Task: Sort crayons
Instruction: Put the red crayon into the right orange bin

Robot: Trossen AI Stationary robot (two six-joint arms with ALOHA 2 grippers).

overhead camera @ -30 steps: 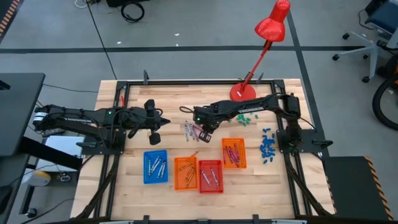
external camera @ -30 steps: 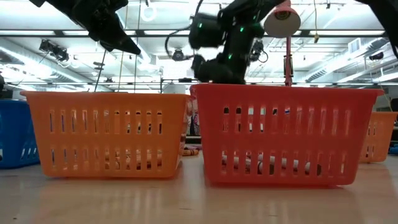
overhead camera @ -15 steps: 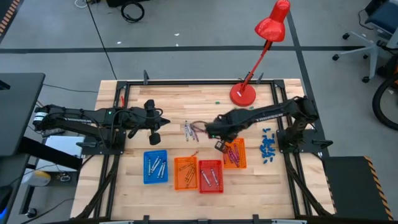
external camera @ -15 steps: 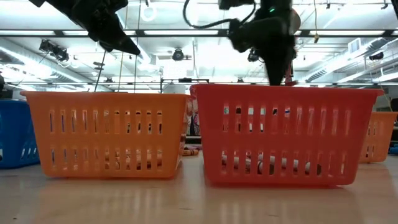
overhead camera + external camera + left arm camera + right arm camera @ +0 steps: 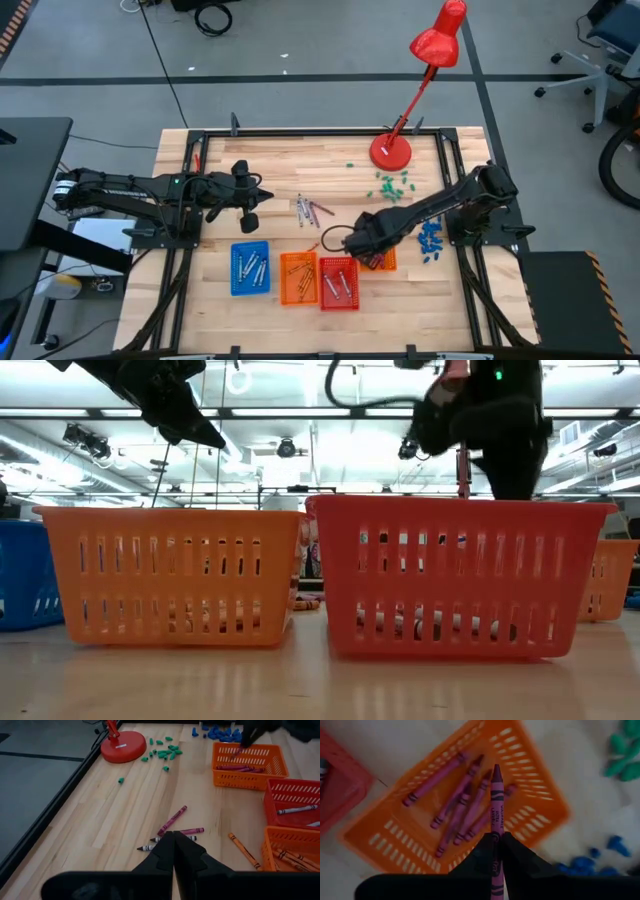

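My right gripper (image 5: 362,248) is shut on a magenta-purple crayon (image 5: 496,795), above the right-hand orange basket (image 5: 535,815). Several purple crayons (image 5: 462,805) lie in that basket. My left gripper (image 5: 250,207) is shut and empty above the table's left part, with its fingertips (image 5: 173,851) left of the loose crayons (image 5: 172,820). Those crayons lie flat on the wood at mid-table (image 5: 310,210). An orange crayon (image 5: 243,851) lies beside the middle orange basket (image 5: 298,278). My right gripper pinches the crayon's rear part (image 5: 496,851) between its two fingers. The crayon runs along the fingers, and its pointed tip (image 5: 496,769) sticks out ahead of them. The fingers slant down from above. The crayon is lifted clear over the basket.
A blue basket (image 5: 250,268), the middle orange basket and a red basket (image 5: 338,282) stand in a row near the front edge. Teal bits (image 5: 392,185) and blue bits (image 5: 432,238) lie at the right. A red desk lamp (image 5: 390,150) stands at the far edge.
My right gripper has gone from the loose crayons at mid-table toward the near edge and a little right. It is now over the right-hand orange basket, carrying the purple crayon clear of the table.
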